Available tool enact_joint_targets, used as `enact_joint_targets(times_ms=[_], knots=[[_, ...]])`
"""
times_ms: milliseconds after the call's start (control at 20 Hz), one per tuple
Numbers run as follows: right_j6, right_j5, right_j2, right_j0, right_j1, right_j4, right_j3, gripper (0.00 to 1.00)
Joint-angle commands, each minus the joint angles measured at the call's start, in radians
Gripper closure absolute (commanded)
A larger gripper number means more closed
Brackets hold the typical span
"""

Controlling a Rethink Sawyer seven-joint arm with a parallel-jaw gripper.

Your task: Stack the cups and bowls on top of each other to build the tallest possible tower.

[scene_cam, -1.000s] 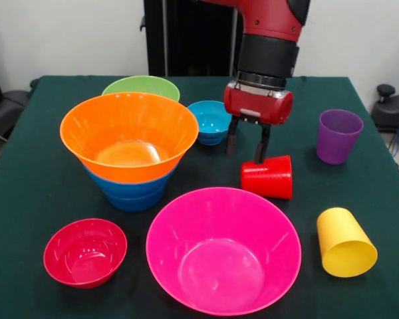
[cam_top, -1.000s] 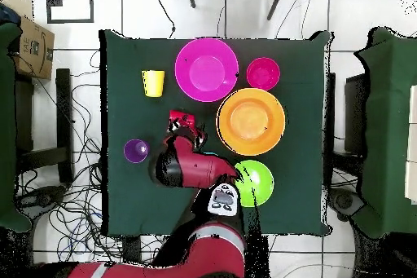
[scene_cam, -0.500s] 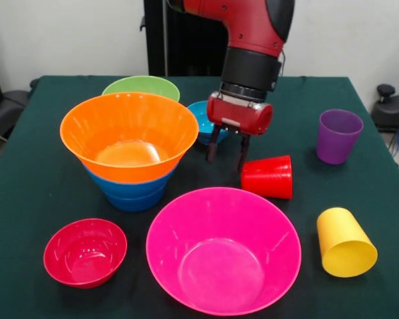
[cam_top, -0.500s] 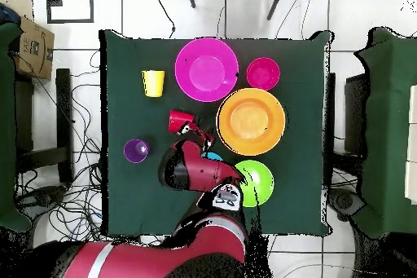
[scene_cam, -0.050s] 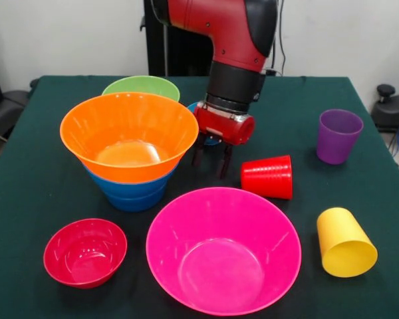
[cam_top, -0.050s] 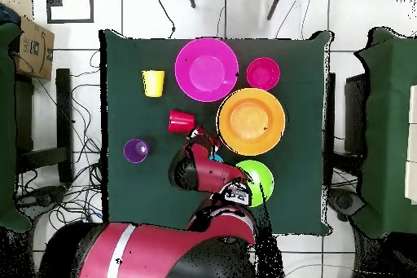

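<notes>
The tower is an orange bowl (scene_cam, -0.050s: 128, 133) (cam_top, -0.050s: 252, 121) nested on blue bowls (scene_cam, -0.050s: 133, 193). In front of it stand a large pink bowl (scene_cam, -0.050s: 223, 249) (cam_top, -0.050s: 206, 68) and a small red bowl (scene_cam, -0.050s: 85, 251) (cam_top, -0.050s: 262, 73); a green bowl (scene_cam, -0.050s: 141, 86) (cam_top, -0.050s: 259, 178) sits behind. A red cup (scene_cam, -0.050s: 267, 177) (cam_top, -0.050s: 181, 121) and a yellow cup (scene_cam, -0.050s: 344, 242) (cam_top, -0.050s: 152, 83) lie on their sides. The purple cup (scene_cam, -0.050s: 338, 136) (cam_top, -0.050s: 136, 151) is upright. My gripper (scene_cam, -0.050s: 211, 161) (cam_top, -0.050s: 199, 135) hangs open and empty between the tower and the red cup. It hides most of the light-blue bowl (scene_cam, -0.050s: 190, 106).
The green tablecloth (scene_cam, -0.050s: 46, 193) covers the whole table. Chairs stand at both sides of the table in the overhead view, a cardboard box (cam_top, -0.050s: 31, 46) lies off one corner, and cables run across the floor.
My gripper has moved away from the red cup toward the tower, in front of the light-blue bowl, staying open. The red cup and the other pieces have not moved.
</notes>
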Motion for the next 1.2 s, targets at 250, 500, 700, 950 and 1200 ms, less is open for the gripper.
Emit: enact_joint_targets(times_ms=[250, 500, 700, 950, 1200], knots=[[0.18, -0.09, 0.146, 0.005, 0.107, 0.051, -0.125, 0.0], [0.187, -0.095, 0.158, 0.007, 0.102, 0.059, -0.115, 0.0], [0.19, -0.1, 0.165, 0.004, 0.103, 0.054, -0.115, 0.0], [0.193, -0.09, 0.165, 0.011, 0.09, 0.059, -0.103, 0.0], [0.204, -0.042, 0.147, 0.051, 0.031, 0.103, -0.054, 0.0]])
